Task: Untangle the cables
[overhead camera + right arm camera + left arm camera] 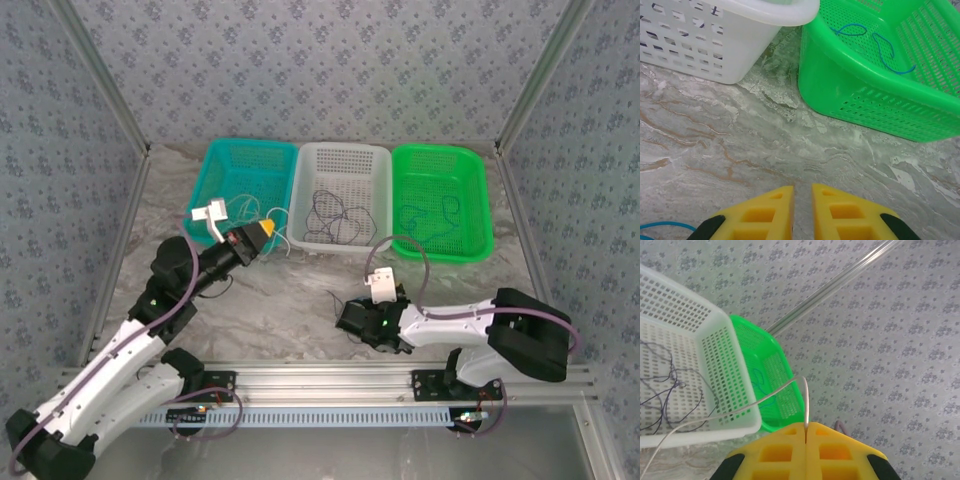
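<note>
A thin whitish cable (806, 405) is pinched between the yellow left fingers (780, 452). Thin dark cables (335, 212) are looped loosely in the perforated white basket (340, 150). Blue cables (883, 56) lie in the green basket (865, 85). The right fingers (765, 215) are held slightly spread over the marbled desk (740, 140).

teal basket (206, 182), white basket (345, 147), green basket (440, 149) block the far side; tabletop (290, 300) before them open.
</note>
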